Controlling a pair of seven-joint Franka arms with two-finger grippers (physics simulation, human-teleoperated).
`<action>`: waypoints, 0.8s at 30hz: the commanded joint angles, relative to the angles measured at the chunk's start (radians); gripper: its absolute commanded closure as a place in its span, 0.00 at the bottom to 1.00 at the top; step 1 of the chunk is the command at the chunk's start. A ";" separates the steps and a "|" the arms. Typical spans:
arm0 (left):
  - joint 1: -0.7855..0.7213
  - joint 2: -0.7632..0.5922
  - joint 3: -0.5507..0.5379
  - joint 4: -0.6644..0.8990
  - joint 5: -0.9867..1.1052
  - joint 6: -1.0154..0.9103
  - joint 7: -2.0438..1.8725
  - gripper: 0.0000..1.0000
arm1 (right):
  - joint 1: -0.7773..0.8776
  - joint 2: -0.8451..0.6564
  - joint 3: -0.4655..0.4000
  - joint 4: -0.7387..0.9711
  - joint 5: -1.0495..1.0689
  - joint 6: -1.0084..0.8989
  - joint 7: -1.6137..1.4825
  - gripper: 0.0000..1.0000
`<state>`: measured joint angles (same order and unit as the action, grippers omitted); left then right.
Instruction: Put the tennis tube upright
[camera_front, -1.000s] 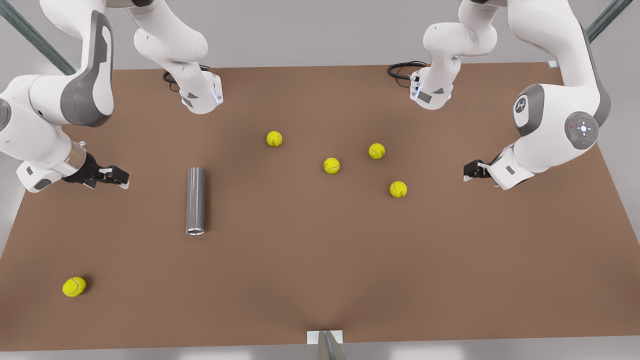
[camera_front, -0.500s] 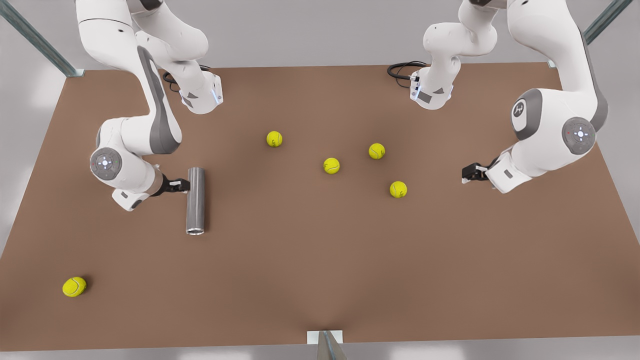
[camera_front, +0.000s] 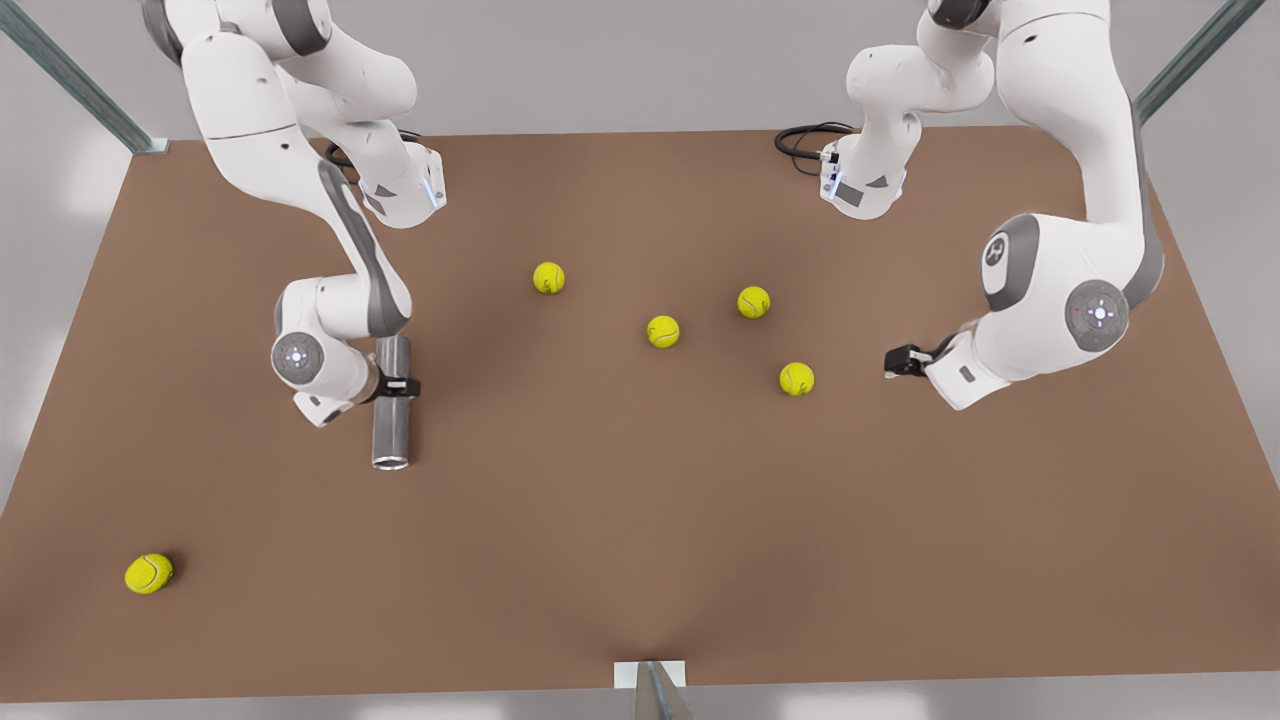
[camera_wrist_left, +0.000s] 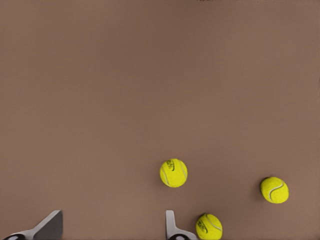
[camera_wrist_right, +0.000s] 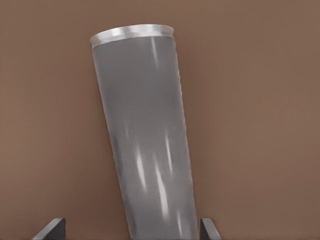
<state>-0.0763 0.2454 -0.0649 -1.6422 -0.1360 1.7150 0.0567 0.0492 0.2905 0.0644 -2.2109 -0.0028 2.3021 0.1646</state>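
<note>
Brown desk (camera_front: 640, 560): tennis tube (camera_front: 391, 440) lies flat. Right gripper (camera_front: 397, 385) has moved in from the side, open jaws now straddling the tube, not clamped. Left gripper (camera_front: 897, 362) waits, open, empty. Grasp next.

- We found the tennis tube (camera_front: 392, 425) lying flat on the table (camera_front: 640, 560), toward the front view's left.
- The right gripper (camera_front: 398, 385) sat across the tube's middle, one finger on either side.
- Four balls (camera_front: 663, 331) lay clustered mid-table, between the arms.
- The left gripper (camera_front: 900, 361) hovered spread, just beside that cluster on the front view's right.
- A lone ball (camera_front: 148, 573) lay at the near left corner.
</note>
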 joint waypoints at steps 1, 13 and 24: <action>0.000 0.021 -0.001 0.001 -0.014 0.058 -0.041 0.00 | 0.000 0.004 0.000 -0.007 0.001 0.100 0.112 0.00; -0.010 0.117 -0.004 0.001 -0.113 0.199 -0.043 0.00 | 0.001 0.085 0.002 -0.124 0.003 0.240 0.112 0.00; -0.010 0.118 -0.003 0.001 -0.113 0.199 -0.043 0.00 | 0.012 0.050 0.023 -0.148 0.004 0.135 0.113 0.07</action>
<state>-0.0859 0.3637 -0.0679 -1.6418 -0.2485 1.9074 0.0263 0.0610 0.3441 0.0872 -2.3590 -0.0006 2.4847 0.2517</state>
